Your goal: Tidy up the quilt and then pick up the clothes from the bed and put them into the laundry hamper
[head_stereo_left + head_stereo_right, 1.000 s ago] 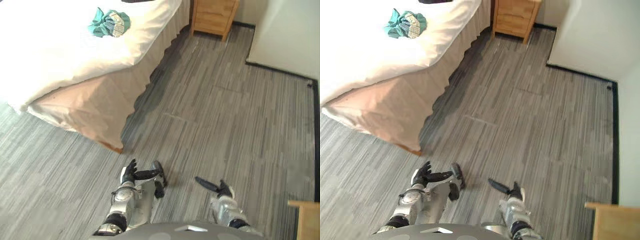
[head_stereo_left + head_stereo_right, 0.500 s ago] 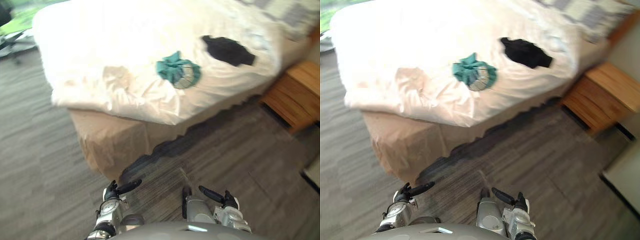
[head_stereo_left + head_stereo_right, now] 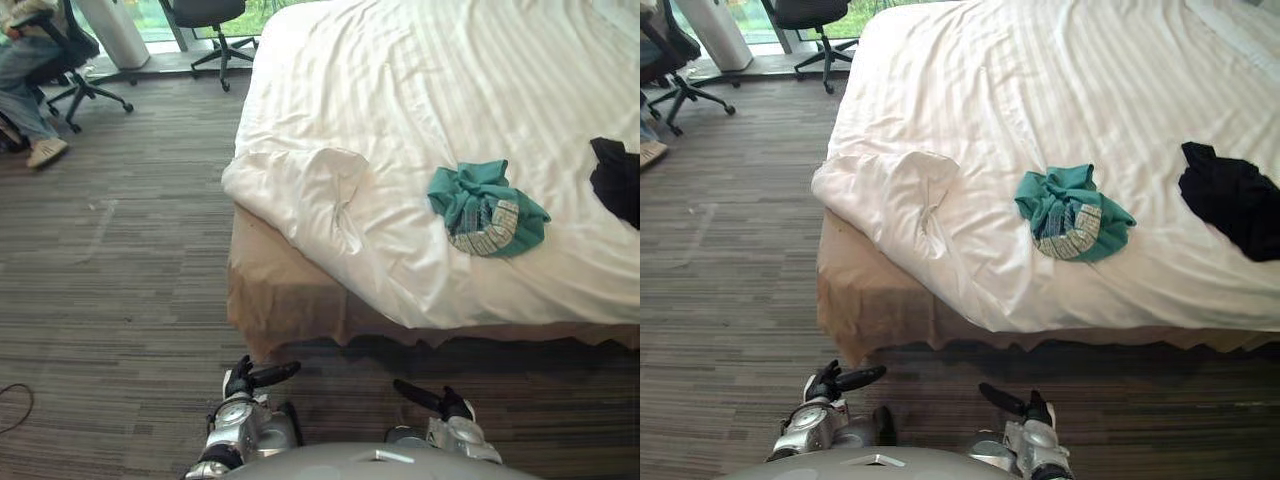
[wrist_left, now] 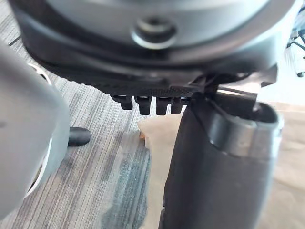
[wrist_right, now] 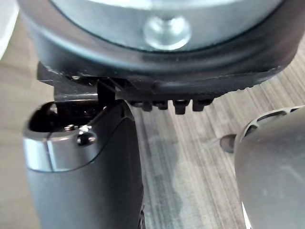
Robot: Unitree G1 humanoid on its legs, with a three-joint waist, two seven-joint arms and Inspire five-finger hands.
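The white quilt covers the bed, and its near corner is rumpled and folded over. On the quilt lies a crumpled teal garment, with a black garment further right. My left hand and right hand hang low over the carpet in front of the bed, well short of the quilt. Both are open and hold nothing. The left wrist view looks past the left hand at the carpet and bed skirt. The right hand shows over the carpet in the right wrist view.
The tan bed skirt drops to the grey striped carpet. At the far left a person sits in a wheeled chair, and another office chair stands by the window. Open carpet lies left of the bed.
The camera has swung left from the floor and nightstand to face the bed squarely. Both hands stay low, open and without anything in them.
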